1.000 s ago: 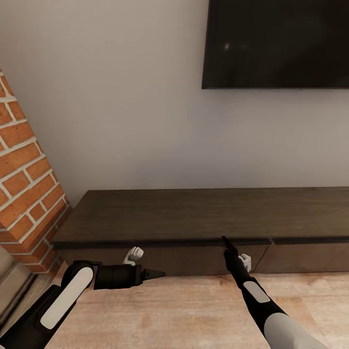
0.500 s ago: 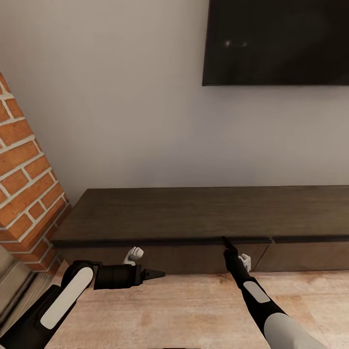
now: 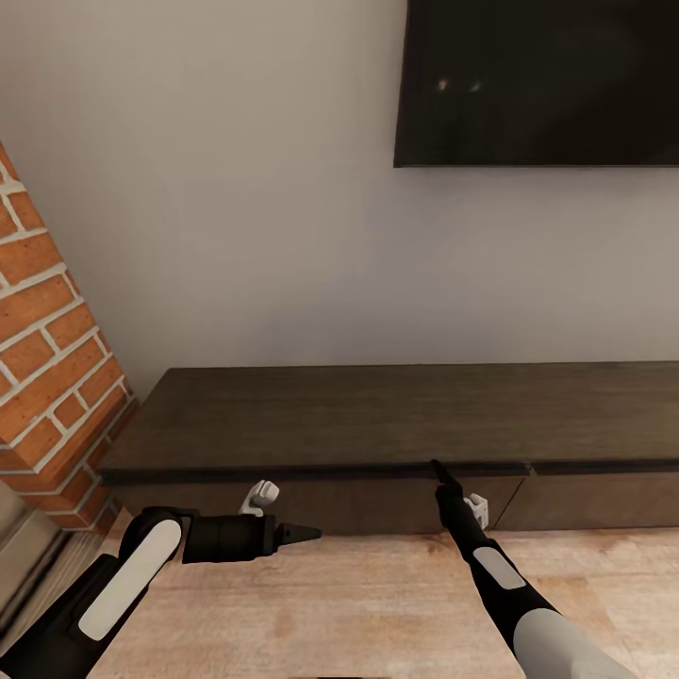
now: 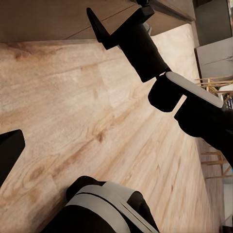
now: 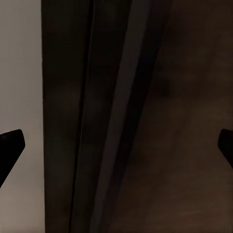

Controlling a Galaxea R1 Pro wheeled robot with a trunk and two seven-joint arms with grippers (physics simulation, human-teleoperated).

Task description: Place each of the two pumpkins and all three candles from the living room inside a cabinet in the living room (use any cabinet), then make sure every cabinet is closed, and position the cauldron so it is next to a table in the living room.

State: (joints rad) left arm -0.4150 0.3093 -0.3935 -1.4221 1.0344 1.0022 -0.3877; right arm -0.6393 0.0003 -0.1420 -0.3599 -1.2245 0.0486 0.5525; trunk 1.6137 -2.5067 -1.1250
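Head view: the cabinet (image 3: 396, 420), a long low dark brown unit, runs along the far wall beneath a black TV (image 3: 538, 83), its drawer fronts shut. The right hand (image 3: 437, 466) reaches forward with its tip at the cabinet's front top edge, by the seam between 2 drawer fronts; from here I cannot tell whether its fingers are apart. The left hand (image 3: 306, 533) lies low over the wood floor (image 3: 358, 604), just in front of the cabinet's base and left of the right hand, pointing right; its spread cannot be told here either. A brick column (image 3: 47, 377) stands at the far left. Compared with 0.5 s ago, nothing has visibly shifted; both arms sit in the same places.

Left wrist view: 1 dark fingertip (image 4: 9, 150) shows at the edge over the floor planks; the right arm (image 4: 145, 48) stretches toward the cabinet's base.

Right wrist view: the 2 fingertips (image 5: 10, 143) sit at opposite edges, spread wide and gripping nothing, with the cabinet's dark edge (image 5: 111, 116) close ahead between them.
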